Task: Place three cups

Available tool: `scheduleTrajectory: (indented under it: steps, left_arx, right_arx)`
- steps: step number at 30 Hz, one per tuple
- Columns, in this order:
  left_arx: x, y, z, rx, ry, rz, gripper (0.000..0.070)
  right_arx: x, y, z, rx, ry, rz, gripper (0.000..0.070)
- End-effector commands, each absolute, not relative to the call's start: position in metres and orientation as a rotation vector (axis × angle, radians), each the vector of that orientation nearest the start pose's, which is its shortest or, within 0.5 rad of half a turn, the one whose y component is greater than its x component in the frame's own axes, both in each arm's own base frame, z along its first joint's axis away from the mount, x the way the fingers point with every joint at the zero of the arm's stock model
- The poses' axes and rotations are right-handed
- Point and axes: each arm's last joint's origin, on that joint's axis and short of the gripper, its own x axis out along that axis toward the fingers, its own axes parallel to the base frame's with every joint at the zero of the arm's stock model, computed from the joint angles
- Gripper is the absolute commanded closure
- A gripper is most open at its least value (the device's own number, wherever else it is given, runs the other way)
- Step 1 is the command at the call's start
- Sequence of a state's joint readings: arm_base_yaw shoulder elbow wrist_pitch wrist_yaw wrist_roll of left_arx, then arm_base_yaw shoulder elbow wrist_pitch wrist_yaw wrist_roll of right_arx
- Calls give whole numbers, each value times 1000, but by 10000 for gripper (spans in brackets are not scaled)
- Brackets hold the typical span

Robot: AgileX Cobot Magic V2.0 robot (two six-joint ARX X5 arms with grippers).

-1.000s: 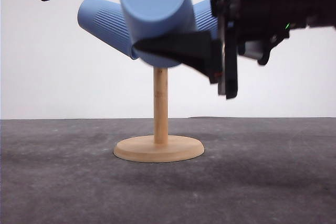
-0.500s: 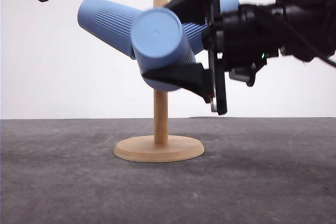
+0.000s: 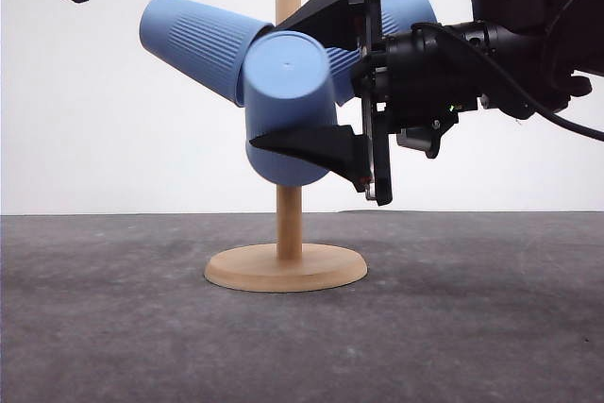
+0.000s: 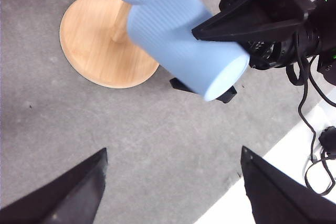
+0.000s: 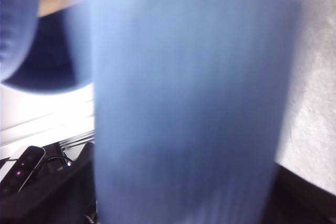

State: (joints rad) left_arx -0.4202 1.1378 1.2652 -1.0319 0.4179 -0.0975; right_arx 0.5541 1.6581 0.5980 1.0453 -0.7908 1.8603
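Nearest the front camera is the bare grey surface (image 3: pixel 113 327), filling the lower part of the frame. Standing on it, just below centre, is the round wooden base of the rack (image 3: pixel 286 266), its thin post rising straight up out of the top edge.

In front of that post, at the middle of the frame, hangs the third cup (image 3: pixel 286 106) — flat bottom turned toward the camera, mouth pointing back at the post. The right tool (image 3: pixel 316 77) pinches it, one dark finger above and one below the ribbed wall. It looks held at that slant so the open mouth can slip over a peg, though the peg itself is hidden behind the cup. In the right wrist view the cup is a blue blur.

Behind it, two more cups already sit on the rack: the left cup (image 3: pixel 193 44) angles toward the upper left, and the right cup (image 3: pixel 406 7) peeks out past the tool at the upper right — both tipped bottom-up, presumably so they stay seated.

In the left wrist view the left tool (image 4: pixel 173 195) hangs spread and empty over the surface, well apart from the rack.
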Motion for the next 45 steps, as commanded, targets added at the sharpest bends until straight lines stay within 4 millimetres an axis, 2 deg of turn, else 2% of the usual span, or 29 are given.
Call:
scheduleTrajectory:
  steps: [1,12,22,30,33,38,42,45]
  left_arx:
    - [181,-95,366,-81,942,-744,214]
    - [181,-95,366,-85,945,-742,214]
    - [180,-95,366,-90,952,-739,214]
    - [179,-94,367,-103,953,-741,214]
    - [179,-94,367,-104,952,-740,214]
    - [178,-94,366,-106,964,-737,214]
    - [175,-92,366,-106,977,-731,215]
    - [172,-87,369,-114,967,-717,217]
  right_arx:
    - [249,178,184,1541,1227,923,135]
    - [239,187,186,1496,1299,984,135]
    - [228,177,180,1514,1287,945,135]
    - [219,174,192,1495,1271,1007,135]
    - [208,166,189,1500,1270,997,135]
    - [179,146,172,1494,1266,941,137]
    - [157,125,156,1396,1153,898,138]
    - [158,110,151,1266,1043,849,139]
